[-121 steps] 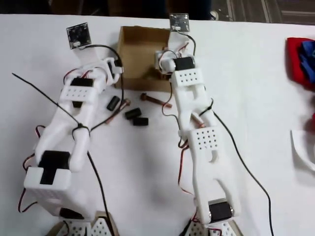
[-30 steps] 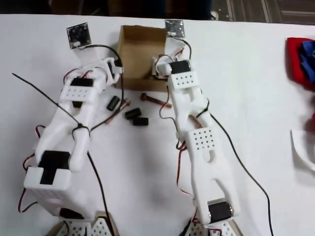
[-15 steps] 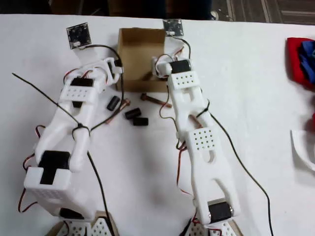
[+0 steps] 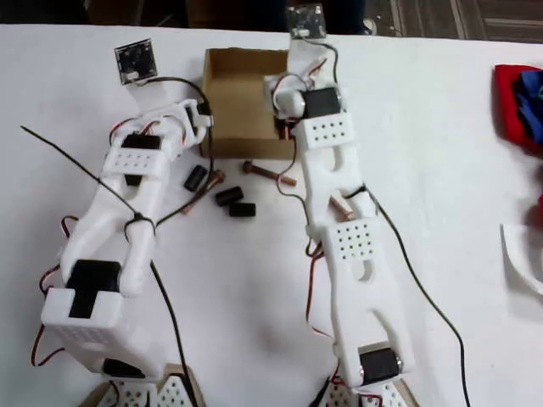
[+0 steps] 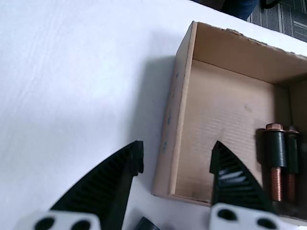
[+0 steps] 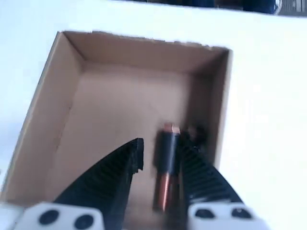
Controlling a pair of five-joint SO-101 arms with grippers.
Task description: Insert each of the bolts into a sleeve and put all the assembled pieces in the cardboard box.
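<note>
Upper middle of the high view: cardboard box (image 4: 229, 102), open-topped, on the white desk (image 4: 441, 170). Inside, two assembled pieces (image 5: 277, 160), each a black sleeve on a copper bolt, side by side on the floor along the box's right wall.

Over that right side of the box, the right gripper (image 6: 160, 149), pointing down into it. Its fingers (image 6: 112, 182) partly spread, not pinching. One of the assembled pieces in the gap between them, close against one finger, with a sliver of box floor between it and the other. Actual contact with the nearer finger impossible to tell.

At the box's left wall, the left gripper (image 5: 177, 151), spread wide and holding nothing. One finger above the desk outside the box, the other above the box's inner corner.

Below the box in the frame, between the two arms, loose parts on the desk:
- three black sleeves (image 4: 229, 195), near one another
- one bolt (image 4: 270, 173) just below the box's front wall
- a second bolt (image 4: 204, 193) slanting beside the leftmost sleeve
- a third bolt (image 4: 339, 204) partly under the right arm, near frame centre

Far right edge: red and blue cloth (image 4: 519, 93), well apart from the rest.
</note>
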